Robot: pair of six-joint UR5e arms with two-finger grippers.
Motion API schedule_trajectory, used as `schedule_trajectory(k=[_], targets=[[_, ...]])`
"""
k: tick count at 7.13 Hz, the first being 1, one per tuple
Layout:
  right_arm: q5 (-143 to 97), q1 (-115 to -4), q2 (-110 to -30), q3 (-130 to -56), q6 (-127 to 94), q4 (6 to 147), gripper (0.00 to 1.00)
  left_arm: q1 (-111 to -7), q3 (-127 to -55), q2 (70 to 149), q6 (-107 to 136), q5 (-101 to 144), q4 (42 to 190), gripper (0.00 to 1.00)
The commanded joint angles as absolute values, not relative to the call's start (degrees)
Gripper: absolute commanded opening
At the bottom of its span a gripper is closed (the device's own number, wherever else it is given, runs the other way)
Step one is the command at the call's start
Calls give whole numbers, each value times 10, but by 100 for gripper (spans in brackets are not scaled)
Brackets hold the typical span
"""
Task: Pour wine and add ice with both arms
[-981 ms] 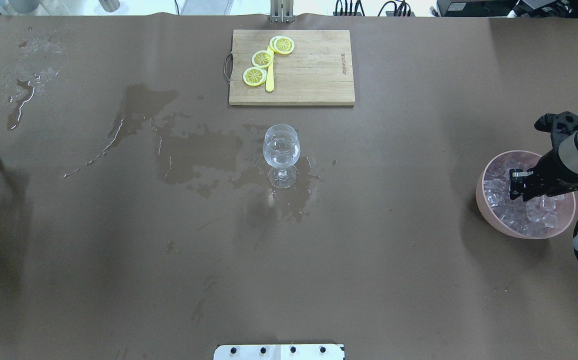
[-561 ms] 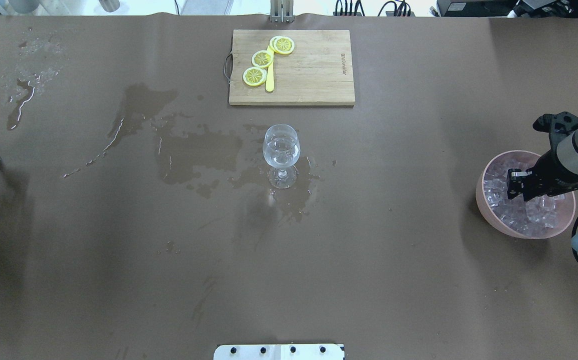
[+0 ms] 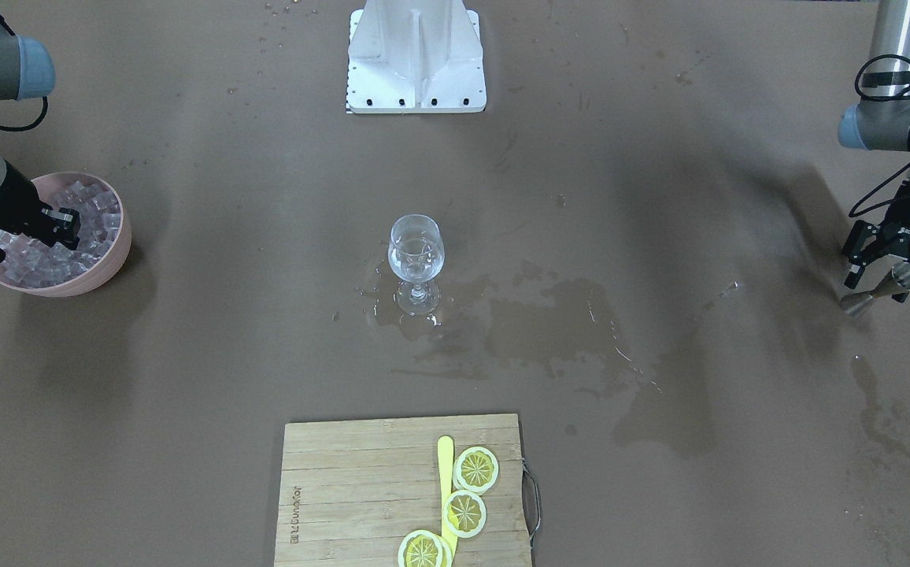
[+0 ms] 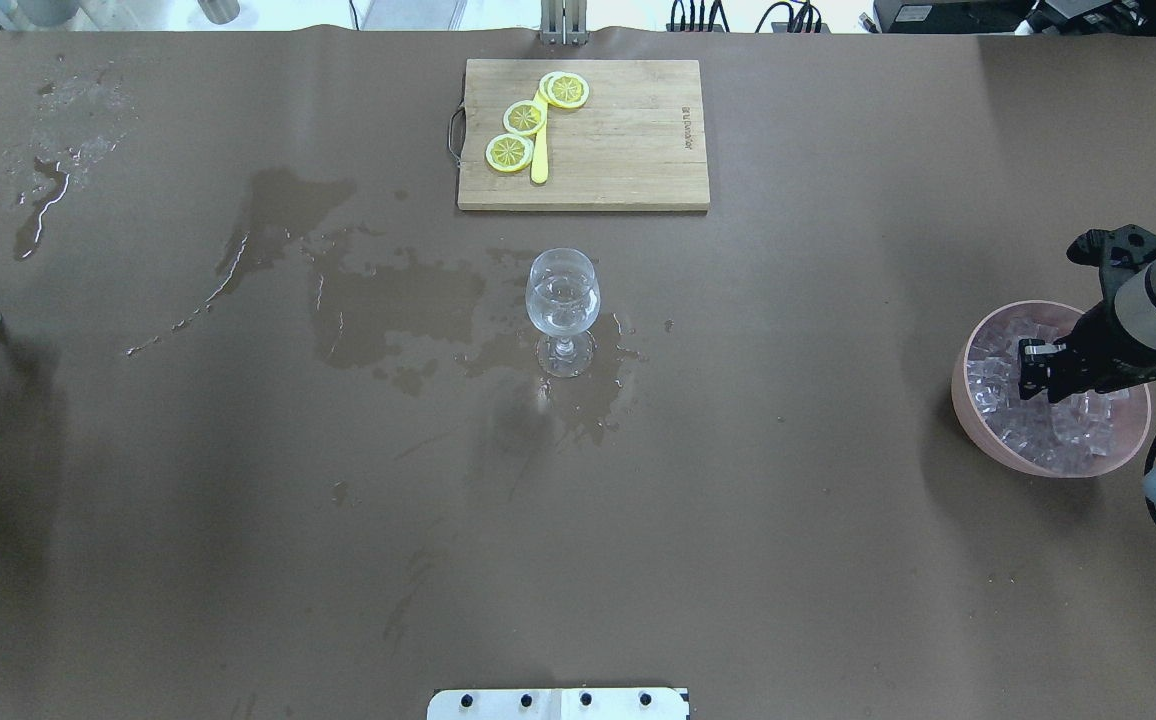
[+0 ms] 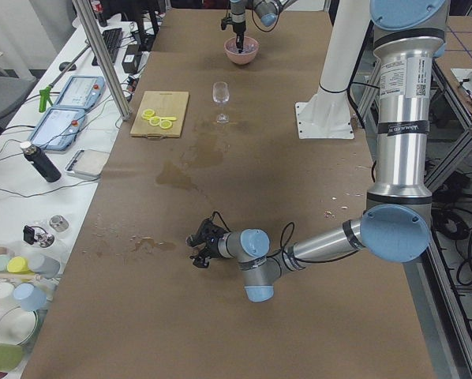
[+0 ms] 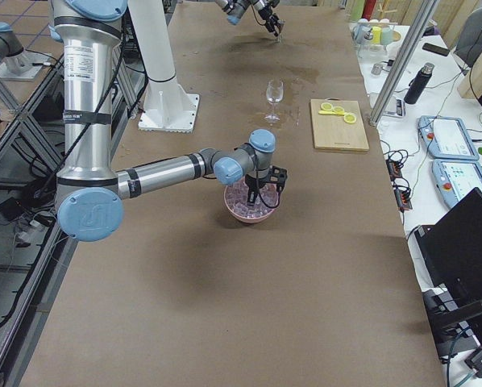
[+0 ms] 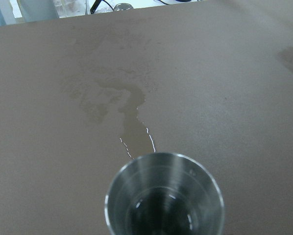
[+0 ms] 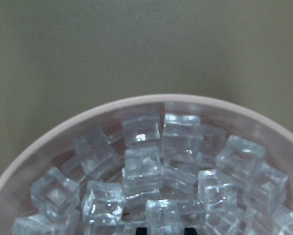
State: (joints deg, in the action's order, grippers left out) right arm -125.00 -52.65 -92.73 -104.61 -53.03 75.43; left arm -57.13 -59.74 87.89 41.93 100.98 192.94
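Dozens of ice cubes [image 8: 141,166] fill the pink bowl [image 8: 63,128] at the right end of the table [image 4: 738,500]. The right gripper [image 4: 1034,372] is down among them. Its fingertips [image 8: 141,230] barely show, set apart with a cube between, and I cannot tell whether they pinch it. The cubes look hard, light and wet-slick, so take one squarely across flat opposite faces or it may squirt out. The left gripper [image 3: 893,276], far left, is closing on a steel cup [image 7: 136,176] holding a little wine [image 7: 161,215]. The glass [image 4: 563,295] stands mid-table, partly filled.
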Motion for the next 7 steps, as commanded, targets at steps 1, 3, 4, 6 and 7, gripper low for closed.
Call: schedule_trajectory(k=[1,3,4,6,7], targets=[[-1248,-526,-925,-1044,-530,755,37,-571,-597,879,419,995,1933,73],[-1246,-530,-925,-1044,-530,755,56,-570,-597,880,420,989,1932,66],[-1243,-533,-925,-1043,-529,755,57,-566,-597,880,420,985,1932,64],[-1243,-534,-921,-1034,-529,755,47,-565,-597,880,420,985,1932,56],[-1243,-533,-919,-1035,-529,754,39,-565,-597,880,420,985,1933,50]])
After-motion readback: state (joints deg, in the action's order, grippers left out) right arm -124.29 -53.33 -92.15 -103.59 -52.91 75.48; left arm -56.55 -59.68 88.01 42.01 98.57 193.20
